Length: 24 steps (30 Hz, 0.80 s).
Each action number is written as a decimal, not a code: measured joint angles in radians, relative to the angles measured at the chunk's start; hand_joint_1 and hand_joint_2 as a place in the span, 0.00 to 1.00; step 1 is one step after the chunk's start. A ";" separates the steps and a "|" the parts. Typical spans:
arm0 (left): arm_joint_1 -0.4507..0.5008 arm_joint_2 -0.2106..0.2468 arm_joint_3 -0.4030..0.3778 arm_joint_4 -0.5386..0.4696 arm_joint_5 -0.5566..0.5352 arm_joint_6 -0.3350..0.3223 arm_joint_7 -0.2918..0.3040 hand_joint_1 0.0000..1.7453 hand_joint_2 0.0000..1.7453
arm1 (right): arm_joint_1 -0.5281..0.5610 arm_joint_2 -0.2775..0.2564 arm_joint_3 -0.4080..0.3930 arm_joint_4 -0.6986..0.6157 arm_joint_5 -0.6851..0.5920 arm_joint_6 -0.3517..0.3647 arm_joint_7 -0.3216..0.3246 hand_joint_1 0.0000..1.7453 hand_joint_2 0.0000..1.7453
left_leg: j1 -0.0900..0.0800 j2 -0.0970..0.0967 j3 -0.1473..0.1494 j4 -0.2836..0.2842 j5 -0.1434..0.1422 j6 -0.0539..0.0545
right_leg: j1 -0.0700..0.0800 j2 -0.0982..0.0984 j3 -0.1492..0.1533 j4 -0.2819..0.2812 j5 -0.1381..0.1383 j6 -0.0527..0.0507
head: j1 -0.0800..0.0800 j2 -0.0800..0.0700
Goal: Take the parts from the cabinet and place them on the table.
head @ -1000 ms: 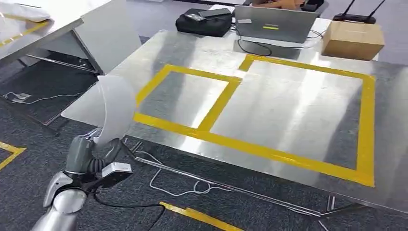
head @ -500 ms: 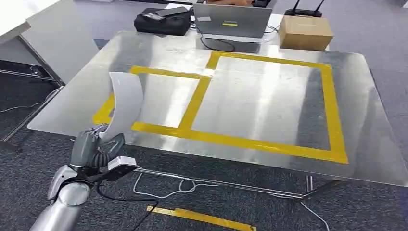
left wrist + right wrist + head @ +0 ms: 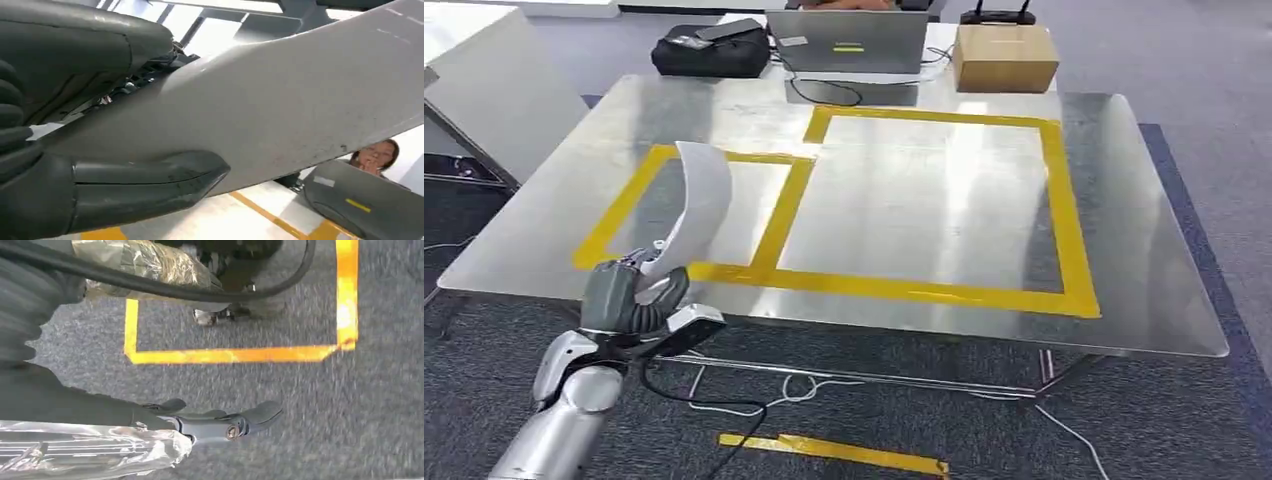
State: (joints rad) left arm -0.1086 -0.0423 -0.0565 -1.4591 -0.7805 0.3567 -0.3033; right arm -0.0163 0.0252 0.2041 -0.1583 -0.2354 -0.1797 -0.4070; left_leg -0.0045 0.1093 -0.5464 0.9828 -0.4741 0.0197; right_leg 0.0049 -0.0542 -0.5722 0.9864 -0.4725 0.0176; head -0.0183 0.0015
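Holding the white curved part (image 3: 692, 205) in our left hand (image 3: 629, 295), fingers (image 3: 150, 182) wrapped round its low end, it sticks up by the counter (image 3: 1124, 300) edge; our right hand (image 3: 220, 422) holds nothing, fingers apart

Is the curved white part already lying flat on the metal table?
No, the left hand holds the white part upright at the table near edge.

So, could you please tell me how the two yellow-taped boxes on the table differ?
The left box is the smaller, and the right box is clearly larger, reaching nearer the laptop. The white part held by the left hand shows in front of the left box, while the right box has nothing over it. Both are yellow tape outlines on the metal table, sharing one taped side.
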 joint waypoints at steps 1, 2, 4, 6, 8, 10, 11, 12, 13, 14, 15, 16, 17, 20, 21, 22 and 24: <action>-0.006 0.000 0.000 0.010 -0.012 0.003 0.009 1.00 1.00 | 0.000 0.000 0.002 0.000 0.003 0.002 0.001 0.00 1.00 | 0.000 0.000 0.000 0.000 0.000 -0.005 | 0.000 0.000 -0.001 0.001 0.000 0.000 | 0.000 0.000; -0.015 -0.001 0.000 0.022 -0.035 0.008 0.026 1.00 1.00 | 0.000 0.000 0.005 0.000 0.005 0.005 0.001 0.00 1.00 | 0.000 0.000 -0.001 0.000 0.001 -0.005 | 0.000 0.000 -0.001 0.001 0.000 0.000 | 0.000 0.000; -0.047 -0.001 -0.003 0.057 -0.092 0.011 0.071 1.00 1.00 | -0.001 0.000 0.009 0.000 0.010 0.011 0.003 0.00 1.00 | 0.001 -0.001 -0.002 0.000 0.002 -0.009 | 0.000 -0.001 -0.002 0.001 0.002 -0.003 | 0.000 0.000; -0.084 -0.001 -0.009 0.105 -0.135 0.011 0.109 1.00 1.00 | -0.003 0.000 0.014 0.000 0.013 0.016 0.006 0.00 1.00 | 0.000 -0.002 -0.003 0.000 0.004 -0.012 | 0.000 -0.002 -0.002 0.001 0.003 -0.004 | 0.000 0.000; -0.110 -0.002 -0.012 0.139 -0.156 0.009 0.125 1.00 1.00 | -0.004 0.000 0.014 0.000 0.014 0.019 0.009 0.00 1.00 | 0.000 -0.002 -0.003 0.000 0.004 -0.013 | 0.000 -0.002 -0.003 0.001 0.005 -0.004 | 0.000 0.000; -0.147 -0.002 -0.021 0.185 -0.215 -0.012 0.174 1.00 1.00 | -0.003 0.000 0.018 0.000 0.018 0.023 0.013 0.00 1.00 | 0.000 -0.002 -0.004 0.001 0.005 -0.013 | -0.001 -0.002 -0.003 0.001 0.006 -0.003 | 0.000 0.000; -0.169 -0.002 -0.027 0.216 -0.243 -0.030 0.201 1.00 1.00 | -0.005 0.000 0.021 0.000 0.023 0.026 0.016 0.00 1.00 | 0.000 -0.003 -0.005 0.002 0.005 -0.013 | -0.001 -0.003 -0.003 0.001 0.006 -0.003 | 0.000 0.000; -0.193 -0.002 -0.034 0.260 -0.276 -0.043 0.226 1.00 1.00 | -0.007 0.000 0.025 0.000 0.028 0.031 0.018 0.00 1.00 | -0.001 -0.003 -0.005 0.002 0.005 -0.013 | -0.002 -0.003 -0.003 0.001 0.007 -0.003 | 0.000 0.000; -0.220 -0.002 -0.040 0.302 -0.303 -0.045 0.239 1.00 1.00 | -0.009 0.000 0.028 0.000 0.029 0.034 0.019 0.00 1.00 | -0.001 -0.003 -0.006 0.003 0.005 -0.013 | -0.002 -0.002 -0.004 0.001 0.007 -0.003 | 0.000 0.000; -0.245 -0.002 -0.047 0.339 -0.327 -0.045 0.254 1.00 1.00 | -0.011 0.000 0.031 0.000 0.032 0.036 0.023 0.00 1.00 | -0.001 -0.003 -0.006 0.003 0.005 -0.012 | -0.002 -0.002 -0.004 0.001 0.008 -0.002 | 0.001 0.000; -0.270 -0.002 -0.056 0.380 -0.359 -0.046 0.277 1.00 1.00 | -0.012 0.000 0.034 0.000 0.036 0.038 0.027 0.00 1.00 | -0.001 -0.003 -0.006 0.003 0.005 -0.012 | -0.002 -0.002 -0.004 0.001 0.009 -0.001 | 0.000 0.000; -0.297 -0.002 -0.066 0.424 -0.391 -0.046 0.296 1.00 1.00 | -0.014 0.000 0.036 0.000 0.040 0.040 0.030 0.00 1.00 | -0.002 -0.003 -0.006 0.003 0.005 -0.012 | -0.003 -0.002 -0.004 0.001 0.009 -0.001 | 0.001 0.000; -0.317 -0.002 -0.071 0.458 -0.405 -0.046 0.307 1.00 1.00 | -0.016 0.000 0.040 0.000 0.042 0.040 0.031 0.00 1.00 | -0.002 -0.002 -0.006 0.003 0.005 -0.012 | -0.003 -0.002 -0.004 0.001 0.010 -0.001 | 0.000 0.000; -0.362 -0.002 -0.086 0.526 -0.438 -0.052 0.336 1.00 1.00 | -0.016 0.000 0.045 0.000 0.044 0.043 0.033 0.00 1.00 | -0.003 -0.002 -0.006 0.003 0.005 -0.012 | -0.004 -0.002 -0.004 0.001 0.010 -0.001 | 0.000 0.000; -0.389 -0.002 -0.096 0.566 -0.492 -0.068 0.387 1.00 1.00 | -0.016 0.000 0.047 0.000 0.044 0.047 0.033 0.00 1.00 | -0.003 -0.003 -0.007 0.003 0.005 -0.011 | -0.004 -0.003 -0.004 0.001 0.010 -0.001 | 0.001 0.000; -0.411 0.001 -0.107 0.605 -0.541 -0.077 0.428 1.00 1.00 | -0.018 0.000 0.047 0.000 0.044 0.051 0.032 0.00 1.00 | -0.003 -0.003 -0.007 0.003 0.006 -0.011 | -0.004 -0.003 -0.004 0.001 0.010 -0.001 | 0.000 0.000; -0.441 0.006 -0.116 0.653 -0.570 -0.078 0.453 1.00 1.00 | -0.019 0.000 0.048 0.000 0.044 0.053 0.031 0.00 1.00 | -0.003 -0.002 -0.007 0.003 0.005 -0.011 | -0.004 -0.002 -0.004 0.001 0.010 -0.001 | 0.000 0.000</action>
State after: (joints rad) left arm -0.5499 -0.0366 -0.1721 -0.8060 -1.3501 0.2785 0.1496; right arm -0.0352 0.0252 0.2518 -0.1587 -0.1915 -0.1266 -0.3761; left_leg -0.0074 0.1068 -0.5534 0.9862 -0.4686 0.0083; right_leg 0.0008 -0.0557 -0.5767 0.9878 -0.4625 0.0169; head -0.0183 0.0015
